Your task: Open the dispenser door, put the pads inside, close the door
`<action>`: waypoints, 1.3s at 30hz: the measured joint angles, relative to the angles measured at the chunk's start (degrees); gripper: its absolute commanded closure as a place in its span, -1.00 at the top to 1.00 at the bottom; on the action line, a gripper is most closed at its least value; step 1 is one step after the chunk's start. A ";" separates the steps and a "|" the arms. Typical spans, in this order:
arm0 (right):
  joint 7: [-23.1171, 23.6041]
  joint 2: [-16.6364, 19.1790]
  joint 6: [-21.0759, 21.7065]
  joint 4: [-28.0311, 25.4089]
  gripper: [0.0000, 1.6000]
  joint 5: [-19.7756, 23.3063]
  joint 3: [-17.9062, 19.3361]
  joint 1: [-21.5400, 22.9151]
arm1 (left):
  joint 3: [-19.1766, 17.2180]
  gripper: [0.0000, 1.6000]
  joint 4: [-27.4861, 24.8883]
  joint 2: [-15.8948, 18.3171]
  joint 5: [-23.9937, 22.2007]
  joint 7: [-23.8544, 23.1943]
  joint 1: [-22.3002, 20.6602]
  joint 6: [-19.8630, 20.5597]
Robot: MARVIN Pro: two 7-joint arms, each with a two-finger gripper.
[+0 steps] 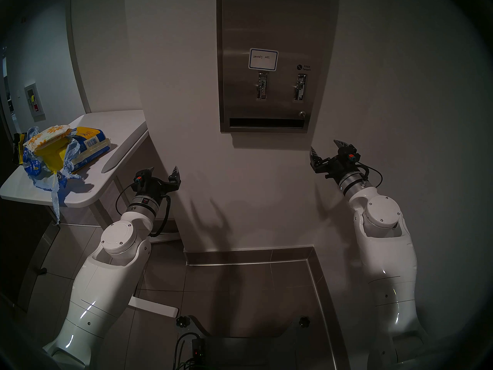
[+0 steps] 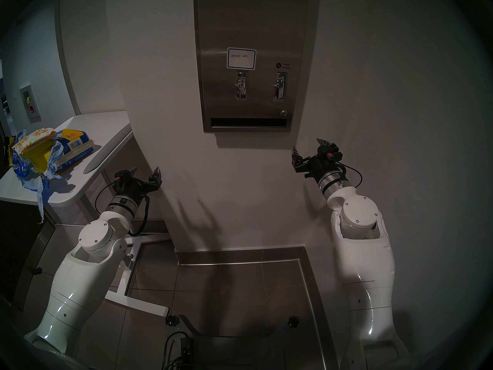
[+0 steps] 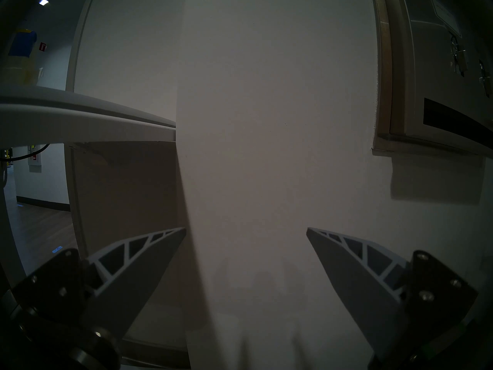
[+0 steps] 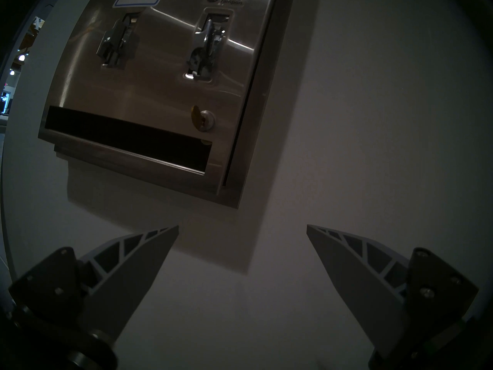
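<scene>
- Dim washroom corner: white wall, grey floor tiles, white surface (image 1: pixel 117 137) standing at left.
- Tall brushed-steel dispenser door (image 1: pixel 266 22) sitting shut on the wall; brass key showing in the round lock (image 4: pixel 205 120).
- Daisy-print white-wrapped pads (image 1: pixel 49 137) lying on the torn blue-and-yellow bag (image 1: pixel 64 158).
- Left gripper (image 1: pixel 163 172) and right gripper (image 1: pixel 326 147) hovering empty, fingers apart.
- Door: probably stiff and slick, so grab the key or the right edge. Pads: light, soft; pinch flat.
</scene>
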 measured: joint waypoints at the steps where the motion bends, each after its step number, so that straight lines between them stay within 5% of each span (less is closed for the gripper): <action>1: 0.00 0.04 -0.01 0.41 1.00 -0.23 -0.32 0.48 | 0.00 1.00 0.01 0.00 0.00 0.00 0.01 0.01; 33: -0.56 -1.12 0.08 3.15 1.00 -3.71 -7.58 10.38 | 0.02 1.00 0.08 0.01 0.00 -0.01 0.06 0.11; 39: -0.55 -1.43 0.12 2.71 0.84 -4.30 -8.52 11.01 | 0.02 1.00 0.08 0.02 0.00 -0.01 0.07 0.11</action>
